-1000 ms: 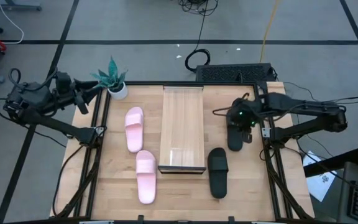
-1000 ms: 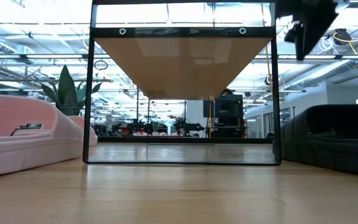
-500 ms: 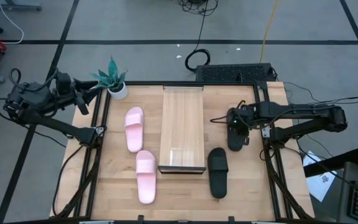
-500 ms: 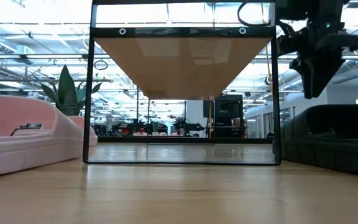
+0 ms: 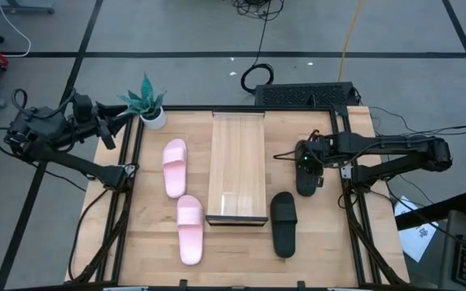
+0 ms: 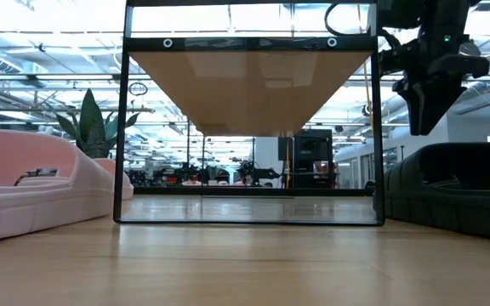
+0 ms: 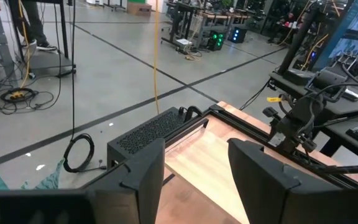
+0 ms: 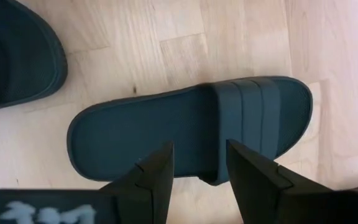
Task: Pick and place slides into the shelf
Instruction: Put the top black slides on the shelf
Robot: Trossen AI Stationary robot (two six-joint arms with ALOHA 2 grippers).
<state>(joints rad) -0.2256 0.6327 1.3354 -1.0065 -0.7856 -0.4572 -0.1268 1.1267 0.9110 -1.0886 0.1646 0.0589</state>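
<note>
Nearest the low camera: front pink slide point(image 5: 190, 229) and front black slide point(image 5: 282, 223) lie flat on the surface point(image 5: 241, 255), either side of the shelf's near end. The shelf point(image 5: 237, 166) runs down the middle w/ nothing on it; all four slides are on the surface.

Mid-depth, right side: right hand point(image 8: 196, 163) hangs above the rear black slide point(image 8: 191, 134), not touching. Fingers parted w/ nothing between them. Wrist view has the gap at the sole's edge, just heel-side of the strap. In the low view the right hand is clear of the black slide below it.

Step in hand, as I read it: descent for the grasp. To do it well: drop straight, one finger inside the sole edge, one outside, beside the strap where the foam looks stiffest. Don't clip the front black slide nearby. Lift level, high enough to clear the shelf's edge.

Far side: rear pink slide point(image 5: 174, 166) left of shelf, potted plant point(image 5: 149, 105) at the corner. Left hand point(image 7: 196, 177) is parked off the surface's far-left corner, open & empty.
</note>
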